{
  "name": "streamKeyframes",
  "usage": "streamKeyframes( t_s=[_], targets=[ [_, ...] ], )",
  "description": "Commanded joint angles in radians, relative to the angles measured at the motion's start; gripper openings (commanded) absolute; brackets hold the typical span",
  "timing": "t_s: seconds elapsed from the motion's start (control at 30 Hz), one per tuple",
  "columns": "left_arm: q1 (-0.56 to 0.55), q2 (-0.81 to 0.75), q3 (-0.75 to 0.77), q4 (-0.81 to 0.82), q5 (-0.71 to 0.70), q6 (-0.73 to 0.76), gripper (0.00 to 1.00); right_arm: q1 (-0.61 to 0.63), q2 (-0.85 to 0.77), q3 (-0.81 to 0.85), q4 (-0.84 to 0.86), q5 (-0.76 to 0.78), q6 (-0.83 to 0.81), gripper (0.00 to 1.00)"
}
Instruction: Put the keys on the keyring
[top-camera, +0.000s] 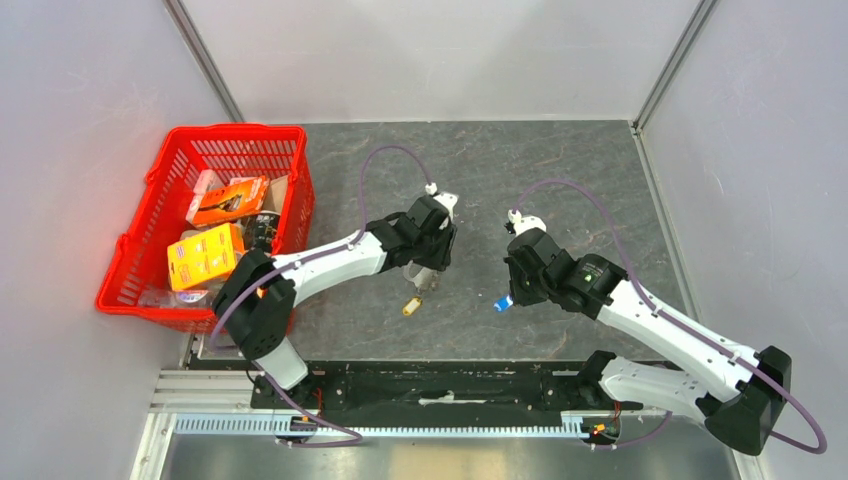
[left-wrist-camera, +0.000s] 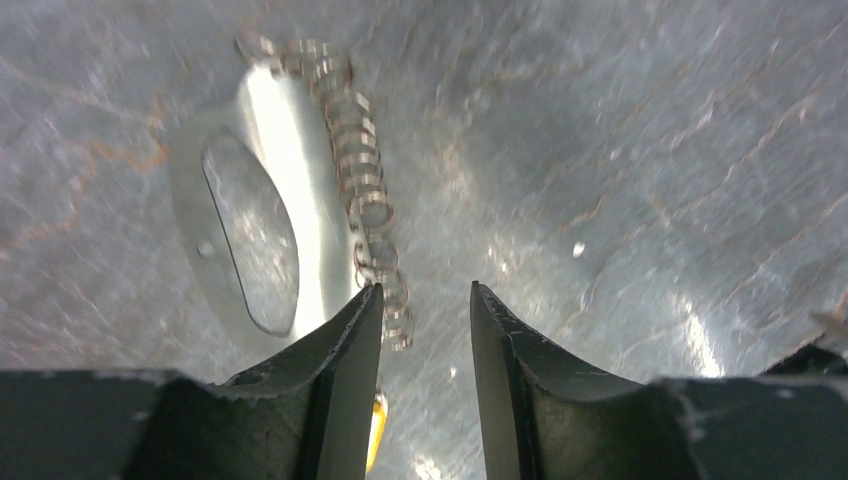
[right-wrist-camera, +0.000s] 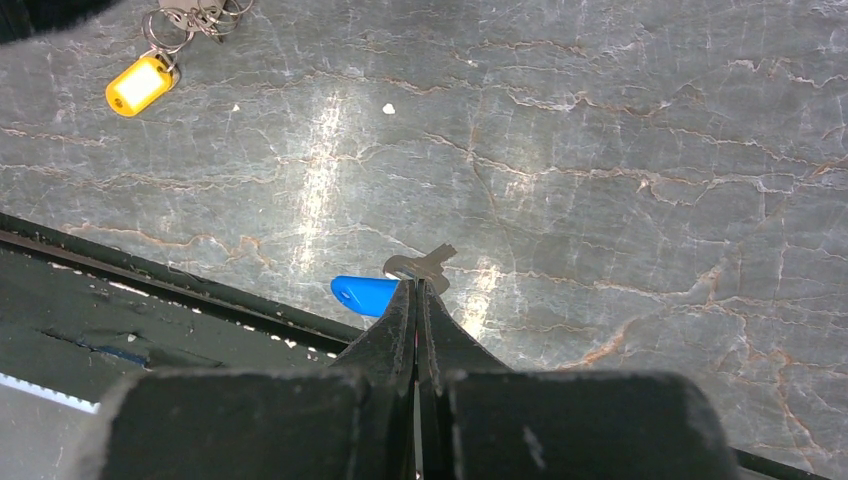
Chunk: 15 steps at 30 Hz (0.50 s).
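The keyring (left-wrist-camera: 300, 170) is a grey metal loop lying flat on the table, with a silver link chain (left-wrist-camera: 365, 200) along its right side. My left gripper (left-wrist-camera: 425, 305) is open just over the chain's end, which lies below the left finger (left-wrist-camera: 350, 340). The yellow key (left-wrist-camera: 376, 430) shows below that finger, and also in the top view (top-camera: 411, 306) and the right wrist view (right-wrist-camera: 138, 84). My right gripper (right-wrist-camera: 417, 290) is shut on the blue key (right-wrist-camera: 365, 294), pinching its silver end well above the table. The blue key also shows in the top view (top-camera: 503, 301).
A red basket (top-camera: 130, 290) holding orange and yellow packs stands at the left of the table. A black rail (top-camera: 450, 385) runs along the near table edge, on the near side of the blue key (right-wrist-camera: 150, 290). Grey walls enclose the sides and back.
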Motion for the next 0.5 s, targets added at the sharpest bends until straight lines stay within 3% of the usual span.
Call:
streamKeyframes(
  t_s=[0.0, 0.17, 0.47],
  targets=[
    [0.006, 0.058, 0.131, -0.025, -0.072, 0.065, 0.47, 0.005, -0.030, -0.007, 0.027, -0.001, 0.008, 0.00],
    [0.053, 0.094, 0.155, -0.037, -0.057, 0.113, 0.51, 0.006, -0.040, -0.010, 0.022, -0.001, 0.002, 0.00],
    [0.092, 0.146, 0.134, 0.018, 0.007, 0.192, 0.49, 0.005, -0.035, -0.019, 0.035, -0.009, -0.006, 0.00]
  ],
)
